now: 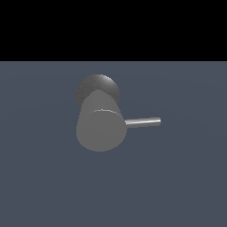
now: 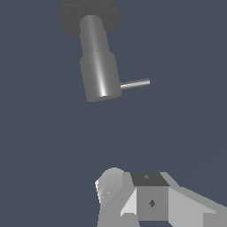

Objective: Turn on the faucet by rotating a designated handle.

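The faucet (image 1: pixel 99 128) is a thick matte grey cylinder with a flat round end facing the exterior view, joined behind to a dark speckled round base (image 1: pixel 97 87). The handle (image 1: pixel 142 122), a thin shiny rod, sticks out sideways toward the exterior view's right. In the wrist view the faucet (image 2: pixel 100 73) and its handle (image 2: pixel 135 83) lie well ahead of my gripper (image 2: pixel 133 186). The fingers (image 2: pixel 152 201) sit side by side with no gap showing and hold nothing. The gripper is out of the exterior view.
A flat blue-grey floor (image 1: pixel 177 177) surrounds the faucet. A black band fills the top of the exterior view.
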`<state>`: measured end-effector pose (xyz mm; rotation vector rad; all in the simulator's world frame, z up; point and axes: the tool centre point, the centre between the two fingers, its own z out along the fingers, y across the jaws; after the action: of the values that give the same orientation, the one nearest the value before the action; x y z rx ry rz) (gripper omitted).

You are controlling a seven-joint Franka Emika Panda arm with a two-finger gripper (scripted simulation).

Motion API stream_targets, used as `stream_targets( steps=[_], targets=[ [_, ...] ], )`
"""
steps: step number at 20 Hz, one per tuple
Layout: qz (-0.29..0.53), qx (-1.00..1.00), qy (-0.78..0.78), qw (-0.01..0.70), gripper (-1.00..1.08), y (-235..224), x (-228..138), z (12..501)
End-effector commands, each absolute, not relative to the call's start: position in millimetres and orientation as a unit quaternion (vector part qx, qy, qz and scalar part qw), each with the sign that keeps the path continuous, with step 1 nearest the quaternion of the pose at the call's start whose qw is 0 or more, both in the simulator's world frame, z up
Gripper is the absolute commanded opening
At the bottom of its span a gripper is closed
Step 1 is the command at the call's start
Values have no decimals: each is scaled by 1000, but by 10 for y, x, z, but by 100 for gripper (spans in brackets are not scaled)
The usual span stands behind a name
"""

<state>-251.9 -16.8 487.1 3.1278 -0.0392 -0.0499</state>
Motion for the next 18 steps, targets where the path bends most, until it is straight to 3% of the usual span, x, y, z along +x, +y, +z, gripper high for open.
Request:
stream_targets(
  steps=[1,9,18],
  targets=[
    [-16,1000,-13,7,-100,-168,-2519,4871],
    [1,1000,-9,-27,-100,-155,-2499,4920],
    [64,988,2,-144,-100,-145,-2428,5131]
  ],
)
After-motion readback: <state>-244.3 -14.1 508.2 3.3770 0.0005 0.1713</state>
